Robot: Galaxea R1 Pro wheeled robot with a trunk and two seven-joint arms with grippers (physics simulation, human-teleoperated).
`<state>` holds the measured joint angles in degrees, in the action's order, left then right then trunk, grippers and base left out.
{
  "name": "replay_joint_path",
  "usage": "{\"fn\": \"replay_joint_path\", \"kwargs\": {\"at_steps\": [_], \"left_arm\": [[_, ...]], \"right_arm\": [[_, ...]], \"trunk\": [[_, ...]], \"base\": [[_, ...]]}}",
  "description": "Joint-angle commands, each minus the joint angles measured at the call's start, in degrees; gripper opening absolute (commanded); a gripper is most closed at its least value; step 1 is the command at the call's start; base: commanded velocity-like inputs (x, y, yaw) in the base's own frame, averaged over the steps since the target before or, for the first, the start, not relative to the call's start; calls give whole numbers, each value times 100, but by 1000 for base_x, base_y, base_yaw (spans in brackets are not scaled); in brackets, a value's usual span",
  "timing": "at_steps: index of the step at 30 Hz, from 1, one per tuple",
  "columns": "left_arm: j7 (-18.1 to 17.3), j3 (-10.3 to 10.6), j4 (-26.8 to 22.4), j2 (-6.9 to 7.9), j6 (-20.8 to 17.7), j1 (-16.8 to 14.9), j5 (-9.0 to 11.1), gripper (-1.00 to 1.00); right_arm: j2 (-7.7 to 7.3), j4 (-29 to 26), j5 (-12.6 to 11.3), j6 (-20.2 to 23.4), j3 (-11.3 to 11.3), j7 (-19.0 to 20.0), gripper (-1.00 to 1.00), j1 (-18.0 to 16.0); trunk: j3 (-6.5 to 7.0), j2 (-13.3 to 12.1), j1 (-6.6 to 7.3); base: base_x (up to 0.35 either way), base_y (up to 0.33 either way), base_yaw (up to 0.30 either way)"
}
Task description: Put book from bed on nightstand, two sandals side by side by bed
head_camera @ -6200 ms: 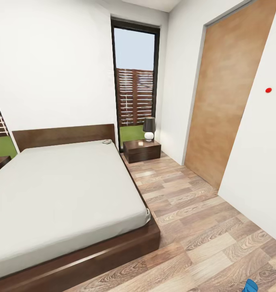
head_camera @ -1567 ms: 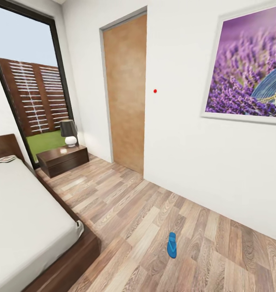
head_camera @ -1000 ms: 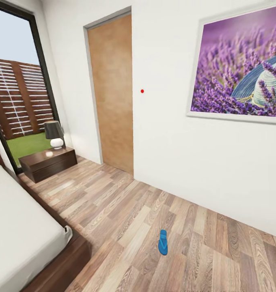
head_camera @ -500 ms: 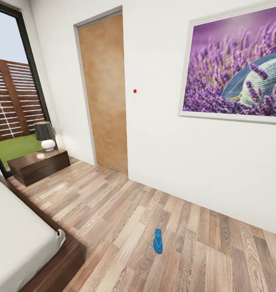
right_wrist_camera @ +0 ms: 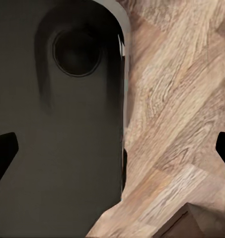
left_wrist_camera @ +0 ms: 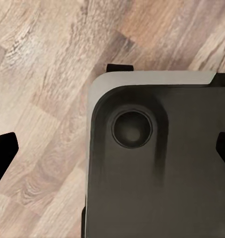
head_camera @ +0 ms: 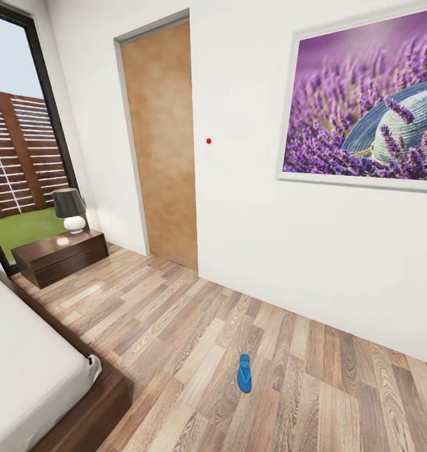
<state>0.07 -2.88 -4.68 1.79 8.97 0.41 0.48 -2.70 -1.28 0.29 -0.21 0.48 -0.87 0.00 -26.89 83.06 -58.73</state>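
One bright blue sandal [head_camera: 243, 373] lies flat on the wood-plank floor, about a metre out from the foot corner of the bed [head_camera: 31, 376]. The bed's pale grey mattress and dark frame fill the lower left of the head view. A dark-brown nightstand [head_camera: 59, 256] stands beside the bed by the window. The book and the other sandal are out of view. My left gripper [left_wrist_camera: 112, 152] is open over the robot's dark base, with nothing between its fingers. My right gripper [right_wrist_camera: 112, 151] is open too, over the base and floor.
A black-shaded lamp [head_camera: 69, 209] stands on the nightstand. A light wooden door [head_camera: 160, 144] and a framed lavender picture [head_camera: 364, 107] are on the white wall ahead. Bare floor [head_camera: 194, 314] runs between the bed and that wall.
The head view swung right, from the bed and window to the wall with the door and picture, bringing the sandal into sight. Over the last half second nothing has shifted.
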Motion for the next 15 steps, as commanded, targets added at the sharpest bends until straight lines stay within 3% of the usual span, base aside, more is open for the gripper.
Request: {"fn": "replay_joint_path", "kwargs": {"at_steps": [1,2,8,15], "left_arm": [[0,-80,-42,0,9,3,5,100],[1,-179,-120,2,12,3,4,100],[1,-480,-448,-35,14,3,10,100],[5,-665,-662,-91,9,3,13,100]], "right_arm": [[-85,-23,2,-3,6,-43,100,0],[-266,-85,-10,-2,4,-109,100,0],[-802,-444,-83,24,-27,-292,100,-7],[-961,-620,-215,14,-32,-341,100,-8]], "trunk": [[-4,2,0],[-4,2,0],[-4,2,0],[-4,2,0]], "base": [[0,0,0],[0,0,0],[0,0,0],[0,0,0]]}}
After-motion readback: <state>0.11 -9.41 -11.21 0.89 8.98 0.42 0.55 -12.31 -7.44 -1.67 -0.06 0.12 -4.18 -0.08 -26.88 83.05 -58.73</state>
